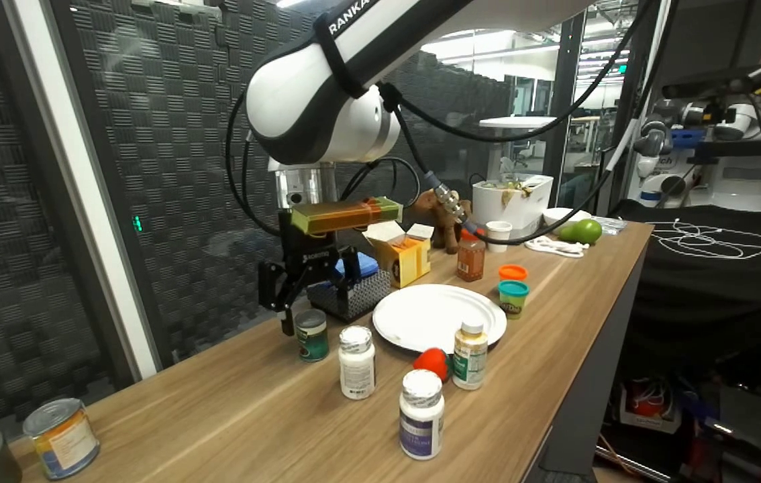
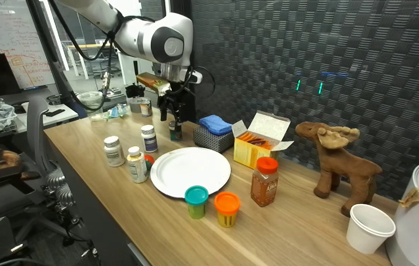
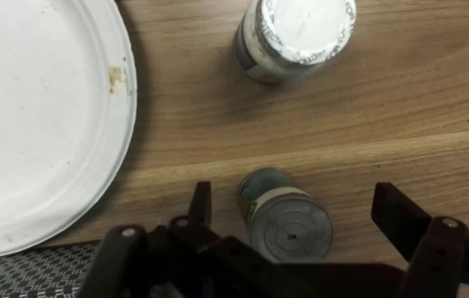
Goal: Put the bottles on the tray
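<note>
My gripper (image 1: pixel 315 316) is open and empty, pointing down over a small dark green can (image 1: pixel 313 339) with a grey metal top. In the wrist view the can (image 3: pixel 292 231) stands between the spread fingers (image 3: pixel 291 196), touching neither. A white bottle (image 1: pixel 357 369) stands beside it; it shows a blue label in an exterior view (image 2: pixel 150 143). A white bottle with a purple label (image 1: pixel 419 433) and a green-and-yellow-labelled bottle (image 1: pixel 470 359) stand nearer the table edge. A red-capped jar (image 2: pixel 265 186) stands beyond the round white tray (image 2: pixel 191 170), which holds nothing.
A patterned grey box (image 2: pixel 213 139) with a blue cloth is close beside the gripper. Around the tray are an open yellow box (image 2: pixel 248 153), two small lidded tubs (image 2: pixel 196 207) and a red toy strawberry (image 1: pixel 432 364). A larger tin can (image 1: pixel 65 439) stands at the far end.
</note>
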